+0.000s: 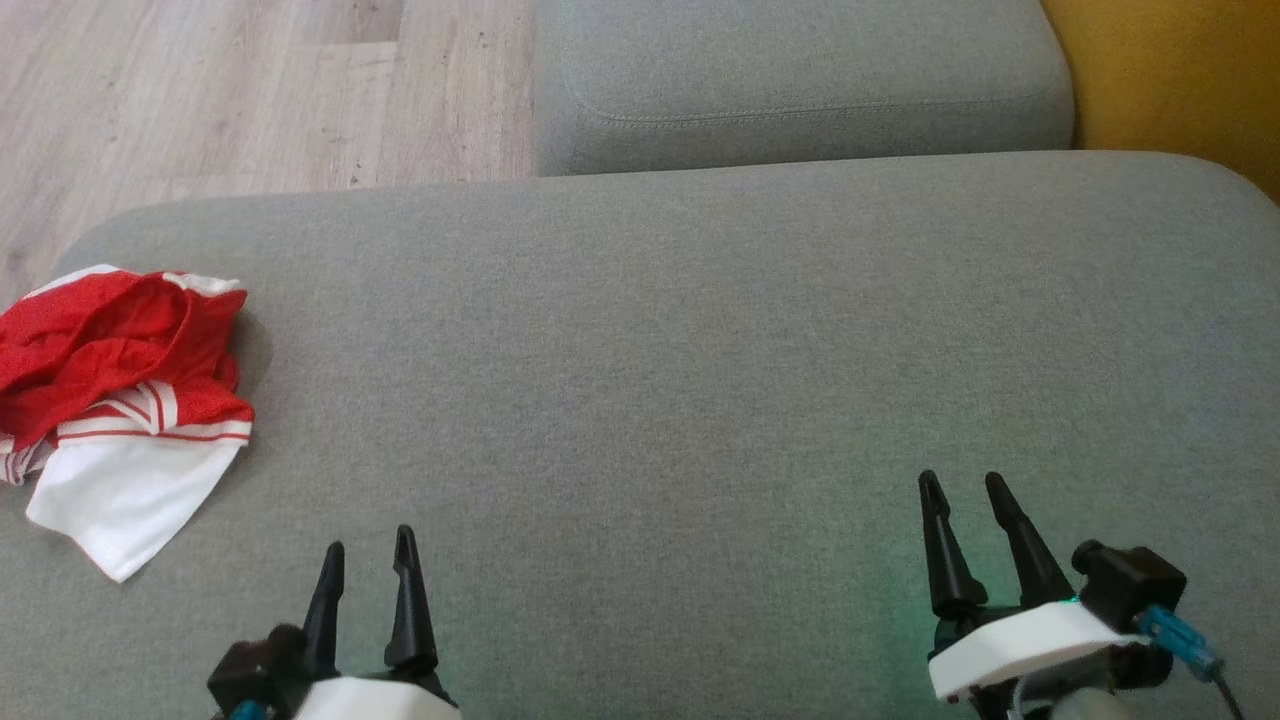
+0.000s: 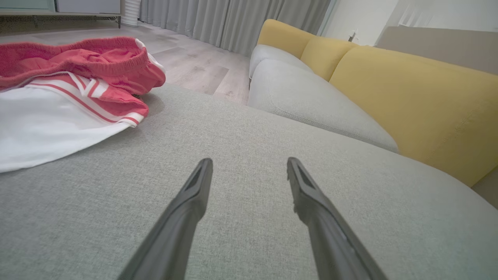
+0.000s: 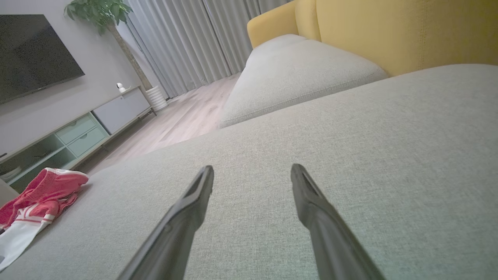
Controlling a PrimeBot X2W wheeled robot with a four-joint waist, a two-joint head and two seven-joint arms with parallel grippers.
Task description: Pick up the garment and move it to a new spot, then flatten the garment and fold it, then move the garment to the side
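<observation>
The broad grey cushion lies before me, the red-and-white garment crumpled at its left edge, near my left gripper and well apart from my right gripper, both spread wide and empty. I judge the left should pinch the bunched red folds, not the flat white panel, and lift clear before carrying. No brand or writing is readable.

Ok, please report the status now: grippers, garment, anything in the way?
Left gripper open, empty. Right gripper open, empty. Garment crumpled, untouched, at left end of grey cushion. Nothing seen in the way.
</observation>
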